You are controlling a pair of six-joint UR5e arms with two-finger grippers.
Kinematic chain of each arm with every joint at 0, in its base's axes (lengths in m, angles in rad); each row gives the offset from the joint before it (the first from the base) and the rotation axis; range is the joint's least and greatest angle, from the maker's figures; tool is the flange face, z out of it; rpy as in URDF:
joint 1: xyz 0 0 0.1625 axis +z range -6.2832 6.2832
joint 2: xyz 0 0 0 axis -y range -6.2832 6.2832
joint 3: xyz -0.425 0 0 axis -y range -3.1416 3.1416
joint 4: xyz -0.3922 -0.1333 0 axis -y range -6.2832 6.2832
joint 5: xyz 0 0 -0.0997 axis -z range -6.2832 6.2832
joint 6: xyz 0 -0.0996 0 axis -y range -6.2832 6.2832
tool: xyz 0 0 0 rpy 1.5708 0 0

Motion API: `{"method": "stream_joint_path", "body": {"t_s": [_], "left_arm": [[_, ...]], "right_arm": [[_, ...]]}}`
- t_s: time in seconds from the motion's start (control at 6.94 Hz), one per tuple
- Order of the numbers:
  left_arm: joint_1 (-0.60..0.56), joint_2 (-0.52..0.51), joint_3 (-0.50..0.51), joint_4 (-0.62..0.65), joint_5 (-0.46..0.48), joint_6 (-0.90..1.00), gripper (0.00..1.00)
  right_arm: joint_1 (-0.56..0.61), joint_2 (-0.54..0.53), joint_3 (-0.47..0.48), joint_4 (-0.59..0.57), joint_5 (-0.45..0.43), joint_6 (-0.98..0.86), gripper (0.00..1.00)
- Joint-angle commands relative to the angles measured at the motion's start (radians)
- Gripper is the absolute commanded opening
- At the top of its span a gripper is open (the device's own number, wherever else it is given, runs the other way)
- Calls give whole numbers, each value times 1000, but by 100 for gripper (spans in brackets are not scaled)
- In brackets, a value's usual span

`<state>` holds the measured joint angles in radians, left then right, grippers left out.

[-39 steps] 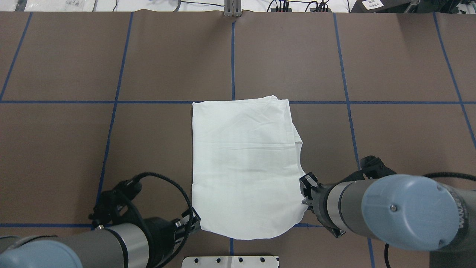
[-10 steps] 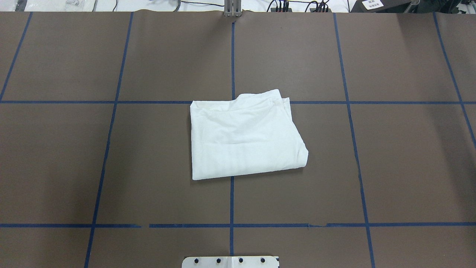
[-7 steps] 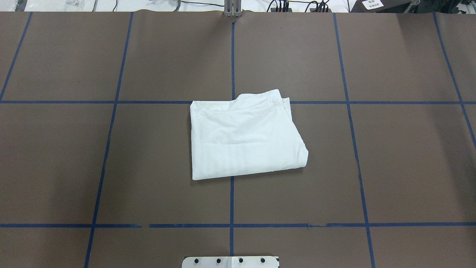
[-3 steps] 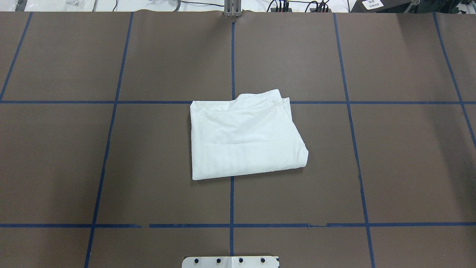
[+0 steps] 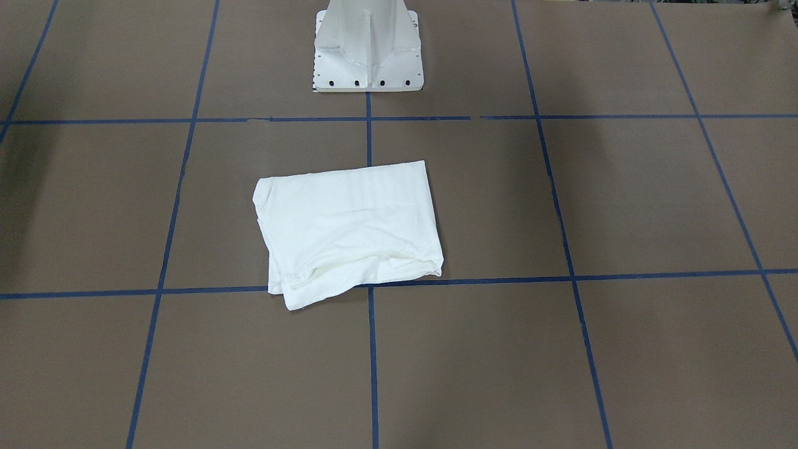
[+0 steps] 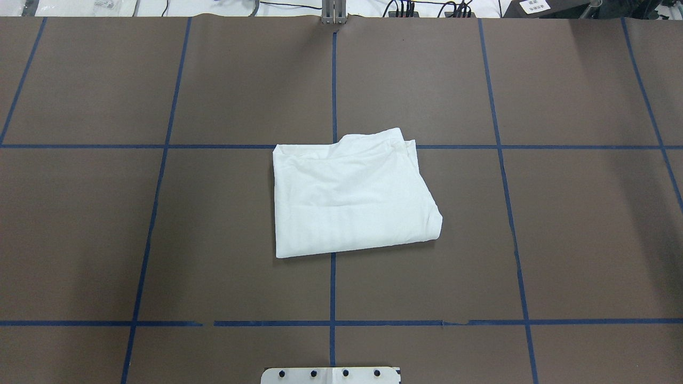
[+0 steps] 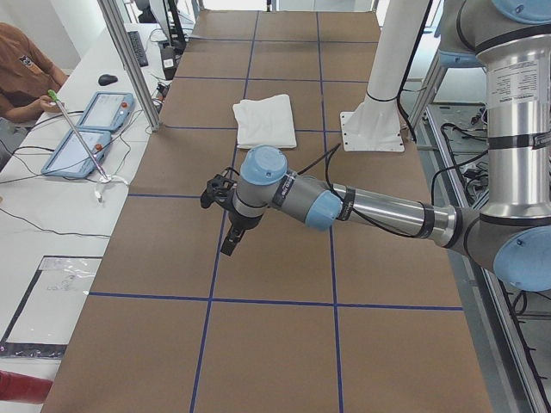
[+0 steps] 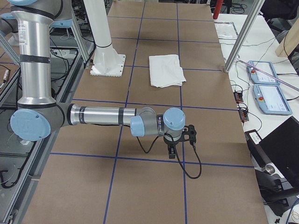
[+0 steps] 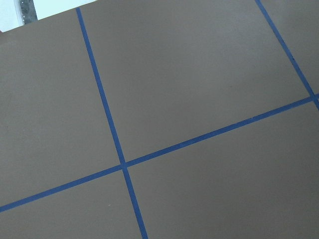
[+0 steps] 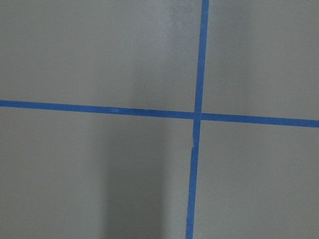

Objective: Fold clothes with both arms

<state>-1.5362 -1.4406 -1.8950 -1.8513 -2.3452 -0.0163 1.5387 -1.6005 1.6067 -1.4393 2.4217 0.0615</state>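
Observation:
The white T-shirt lies folded in a compact rectangle at the middle of the brown table; it also shows in the front-facing view, the exterior left view and the exterior right view. Small printed labels show beside the table. My left gripper hangs over the table far from the shirt, seen only in the exterior left view. My right gripper hangs far out at the other end, seen clearly only in the exterior right view. I cannot tell whether either is open or shut. Both wrist views show only bare table with blue tape lines.
The white pedestal base stands behind the shirt. Blue tape lines grid the table. Tablets, a seated person and a laptop are beyond the far side of the table, across from me.
5.6 s ago both grippers held the near corners of a longer, flat shirt. Since then the shirt has been folded in half away from me and both arms have left the overhead view.

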Motion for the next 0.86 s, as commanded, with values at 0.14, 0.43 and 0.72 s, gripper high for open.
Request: {"method": "stream_joint_path", "body": {"t_s": [0.14, 0.43, 0.72], "left_arm": [[1, -6, 1, 0, -2, 1, 100], [2, -7, 16, 1, -2, 1, 100], [2, -7, 24, 1, -2, 1, 100]], "right_arm": [[-6, 7, 39, -7, -9, 12, 100], [-34, 8, 53, -9, -68, 12, 100], [-35, -2, 55, -10, -104, 12, 100]]}}
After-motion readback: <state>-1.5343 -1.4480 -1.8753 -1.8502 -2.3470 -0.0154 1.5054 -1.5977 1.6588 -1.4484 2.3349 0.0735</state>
